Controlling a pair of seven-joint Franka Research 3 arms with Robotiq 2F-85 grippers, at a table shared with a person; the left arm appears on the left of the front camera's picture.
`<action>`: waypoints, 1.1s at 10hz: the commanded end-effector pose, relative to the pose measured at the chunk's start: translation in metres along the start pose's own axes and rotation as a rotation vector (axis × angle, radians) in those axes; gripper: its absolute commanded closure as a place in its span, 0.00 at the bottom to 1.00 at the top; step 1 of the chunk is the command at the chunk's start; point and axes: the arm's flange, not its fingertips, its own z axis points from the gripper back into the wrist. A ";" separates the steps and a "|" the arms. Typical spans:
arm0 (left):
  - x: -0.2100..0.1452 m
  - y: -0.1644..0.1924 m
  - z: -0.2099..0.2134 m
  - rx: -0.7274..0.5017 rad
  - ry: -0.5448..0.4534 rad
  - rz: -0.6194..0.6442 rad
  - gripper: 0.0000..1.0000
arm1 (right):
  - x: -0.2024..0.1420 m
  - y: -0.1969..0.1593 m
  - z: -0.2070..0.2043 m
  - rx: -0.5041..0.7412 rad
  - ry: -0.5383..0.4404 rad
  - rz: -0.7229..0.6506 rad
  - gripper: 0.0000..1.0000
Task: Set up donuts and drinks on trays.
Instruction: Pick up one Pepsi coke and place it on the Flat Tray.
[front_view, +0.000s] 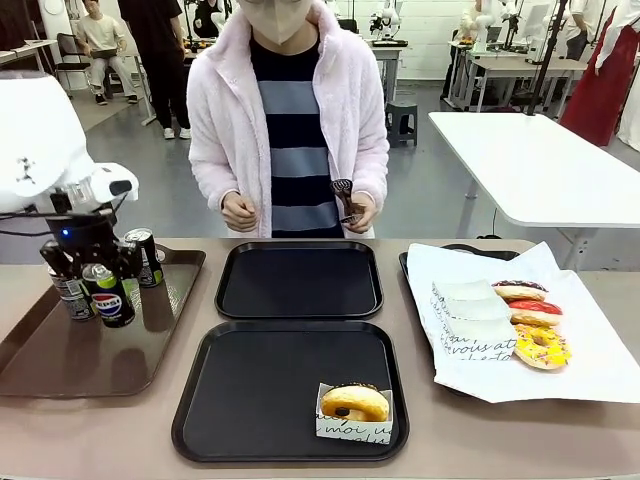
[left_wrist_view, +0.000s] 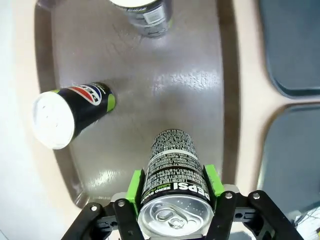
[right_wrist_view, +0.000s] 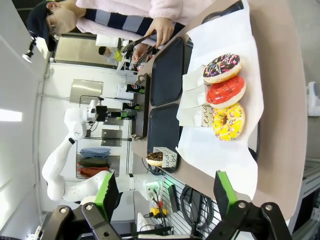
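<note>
Left wrist view: my left gripper (left_wrist_view: 174, 185) is clamped on a Pepsi can (left_wrist_view: 172, 165), green pads on opposite sides just below its silver top, over the glossy brown tray (left_wrist_view: 150, 90); whether its base is off the tray I cannot tell; two other cans (left_wrist_view: 70, 115) stand near it on that tray. Front view: gripper and can (front_view: 108, 296) sit at the table's left; the near black tray (front_view: 260, 400) lies just beside the brown one and carries one sleeved donut (front_view: 354, 403) at its right front corner; the far black tray (front_view: 300, 282) is bare. Step in hand, as I judge it: lift straight up to clear the brown rim and the neighbouring cans, carry the can upright (a slim can tips easily), set it on open black surface apart from the donut, and release only once it stands flat. Right wrist view: my right gripper (right_wrist_view: 166, 194) has its jaws apart and holds nothing; it looks toward the white paper (right_wrist_view: 220, 145) bearing three unsleeved donuts (right_wrist_view: 226, 92). Surface: a tan table (front_view: 100, 440), smooth and level; a person (front_view: 290, 110) stands at its far edge holding tongs (front_view: 345, 200); behind, grey floor and white tables (front_view: 530, 160).
</note>
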 end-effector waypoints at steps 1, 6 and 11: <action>-0.028 -0.008 0.057 0.019 -0.037 -0.036 0.93 | 0.000 -0.001 0.001 0.010 -0.005 0.001 0.00; -0.052 -0.012 0.094 0.027 -0.050 -0.041 0.93 | 0.000 -0.001 0.001 0.010 -0.005 0.001 0.00; -0.061 -0.036 0.088 -0.048 -0.056 -0.126 0.41 | 0.000 -0.001 0.001 0.010 -0.005 0.001 0.00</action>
